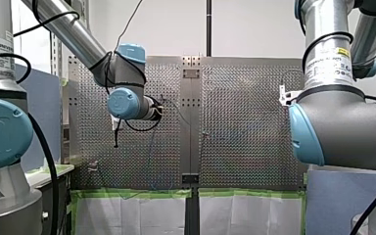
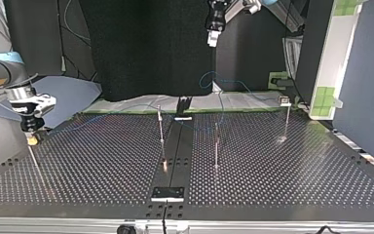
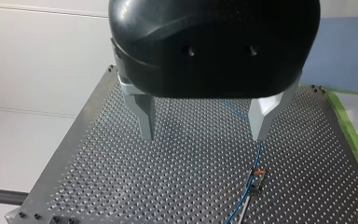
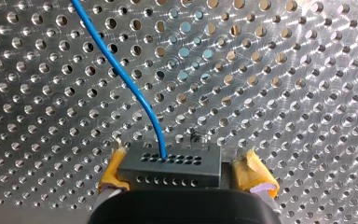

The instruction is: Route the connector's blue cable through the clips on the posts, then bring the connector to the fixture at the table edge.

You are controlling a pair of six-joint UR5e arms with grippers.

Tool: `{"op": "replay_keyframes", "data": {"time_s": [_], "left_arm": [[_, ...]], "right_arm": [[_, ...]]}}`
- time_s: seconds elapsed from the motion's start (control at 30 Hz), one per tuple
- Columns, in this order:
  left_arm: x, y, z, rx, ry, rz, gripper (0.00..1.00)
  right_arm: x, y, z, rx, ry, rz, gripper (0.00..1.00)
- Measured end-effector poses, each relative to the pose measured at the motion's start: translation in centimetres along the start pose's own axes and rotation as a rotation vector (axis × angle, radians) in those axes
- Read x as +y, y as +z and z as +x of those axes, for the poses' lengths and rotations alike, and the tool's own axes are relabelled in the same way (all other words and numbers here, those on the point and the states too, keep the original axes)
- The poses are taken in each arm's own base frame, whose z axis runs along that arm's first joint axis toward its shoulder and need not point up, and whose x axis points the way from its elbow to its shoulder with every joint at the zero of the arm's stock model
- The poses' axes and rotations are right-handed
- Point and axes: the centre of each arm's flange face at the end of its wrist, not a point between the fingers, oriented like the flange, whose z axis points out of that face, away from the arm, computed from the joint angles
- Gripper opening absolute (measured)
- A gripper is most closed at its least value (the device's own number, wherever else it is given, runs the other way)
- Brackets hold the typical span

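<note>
My right gripper (image 4: pixel 184 170) clamps the connector (image 4: pixel 170 164) between yellow pads (image 4: pixel 256 176), low over the worktop (image 4: pixel 284 84). The blue cable (image 4: pixel 121 74) trails ahead, probably slack for routing. My left gripper (image 3: pixel 204 134) hangs spread wide above a clipped post (image 3: pixel 256 178), seemingly ready to guide.

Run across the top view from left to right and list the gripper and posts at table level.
My right gripper, shut on the connector → first post → second post → third post. My left gripper, high above, lines up with the second post, so it is left out.
</note>
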Motion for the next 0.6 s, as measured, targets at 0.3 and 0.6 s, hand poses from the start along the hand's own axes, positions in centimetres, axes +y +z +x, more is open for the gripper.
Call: {"op": "replay_keyframes", "data": {"time_s": [0.3, 0.6], "left_arm": [[0.42, 0.15, -0.06, -0.005, 0.001, -0.036, 1.00], [0.46, 0.20, -0.07, -0.006, 0.001, -0.039, 1.00]], "right_arm": [[0.00, 0.00, 0.00, 0.000, 0.000, 0.000, 0.99], [0.00, 0.00, 0.00, 0.000, 0.000, 0.000, 0.99]]}}
